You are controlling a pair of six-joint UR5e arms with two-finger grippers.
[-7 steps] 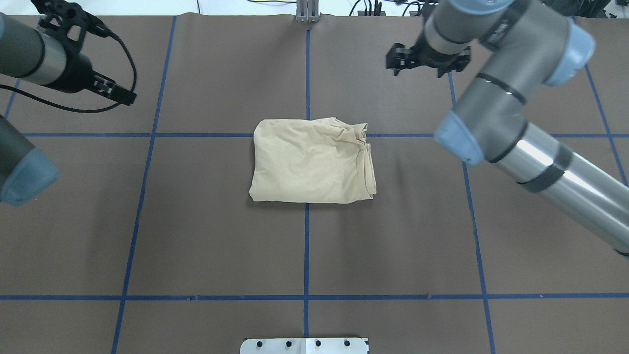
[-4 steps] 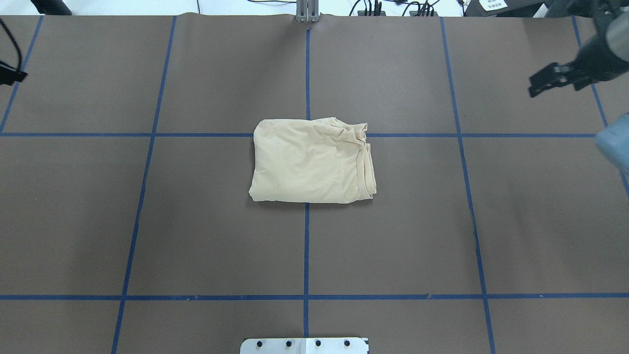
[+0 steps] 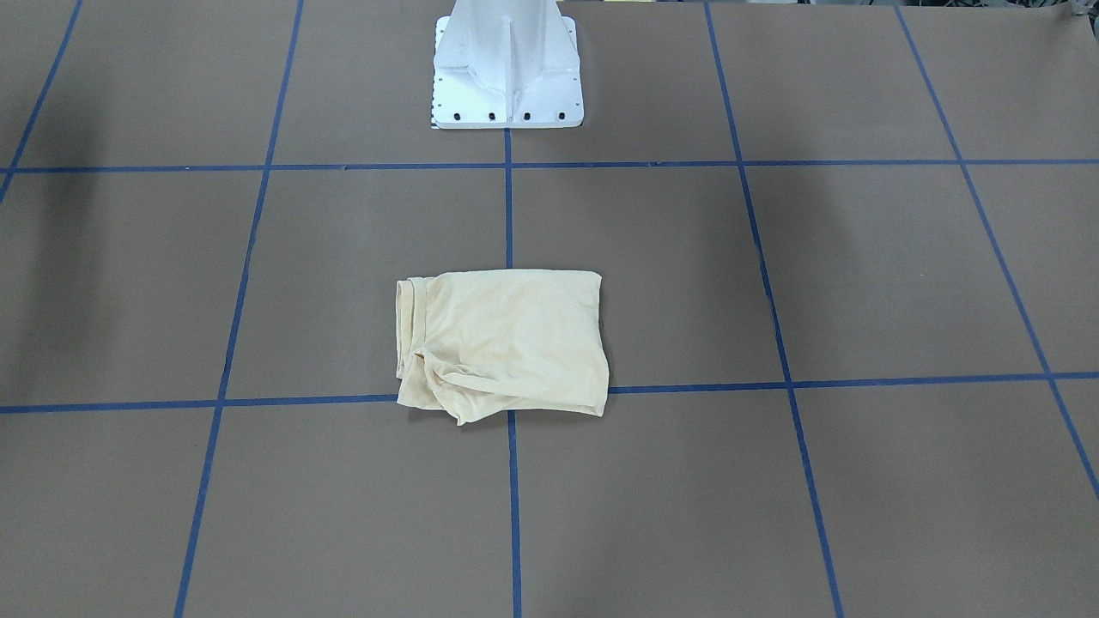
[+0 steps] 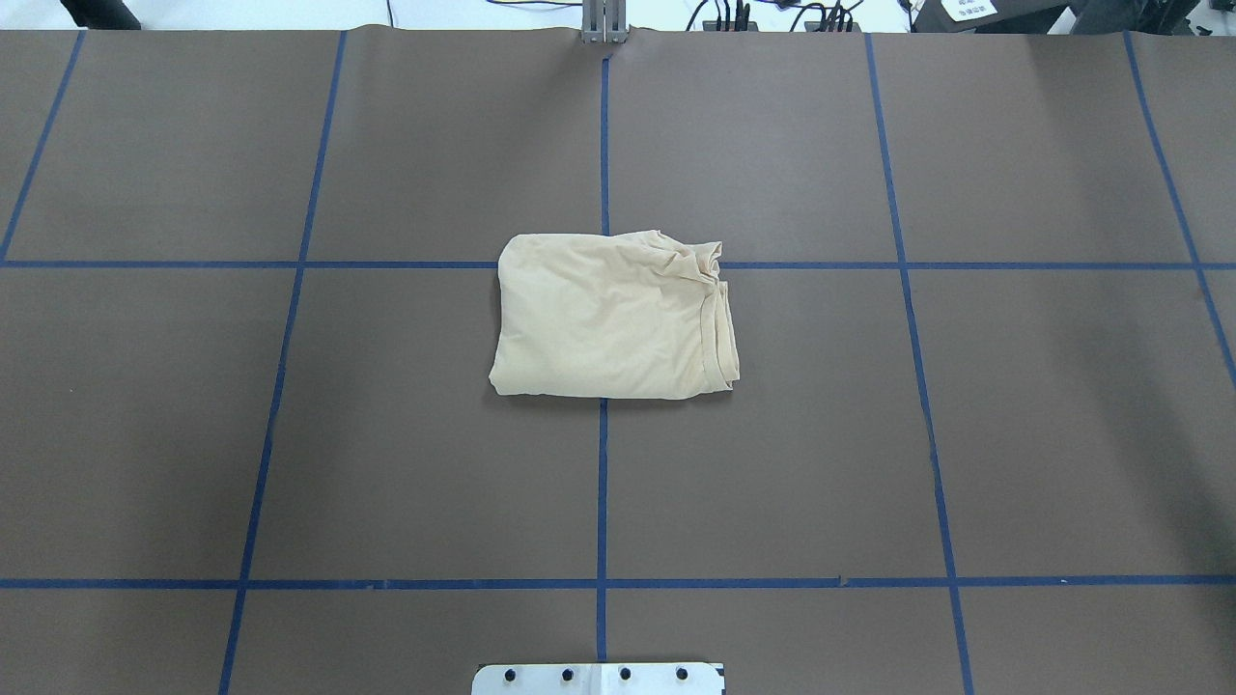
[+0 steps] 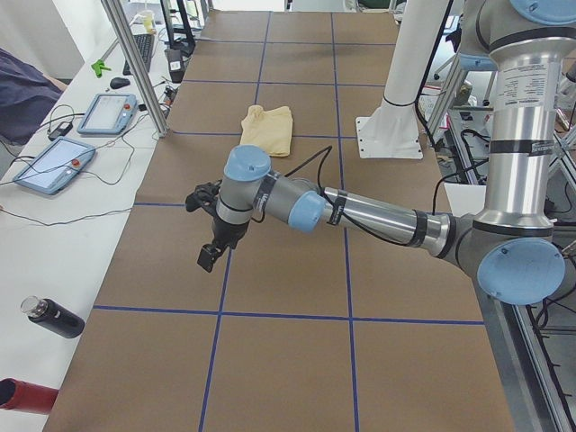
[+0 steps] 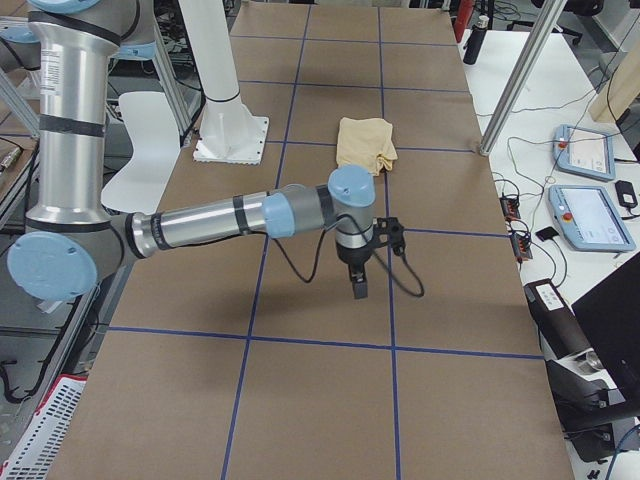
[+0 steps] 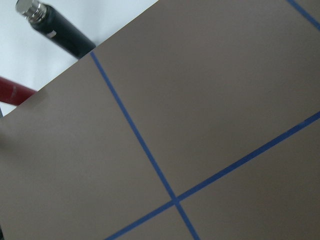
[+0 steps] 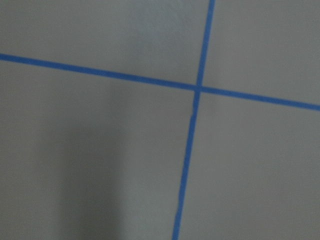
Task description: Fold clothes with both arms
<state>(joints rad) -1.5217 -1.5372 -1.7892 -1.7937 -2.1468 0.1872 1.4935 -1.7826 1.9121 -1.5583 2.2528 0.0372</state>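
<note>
The clothes are one pale cream shirt folded into a compact rectangle at the table's middle, with bunched layers along one side; its print is hidden. It also shows in the front-facing view and small in both side views. Neither arm touches it. The left arm's gripper hangs above bare table far toward the left end. Far toward the right end, the right arm's gripper points down over the table. I cannot tell whether either is open or shut. The right wrist view holds only brown table and blue tape; the left also shows a black and a red bottle on the white bench.
The white pedestal base stands at the robot's edge of the table. Blue tape lines grid the brown surface. A black bottle, a red bottle and control tablets lie on the white bench along the table's far edge.
Both arms have swung outward and left the overhead view, the left one to the left, the right one to the right. The folded shirt has not moved.
</note>
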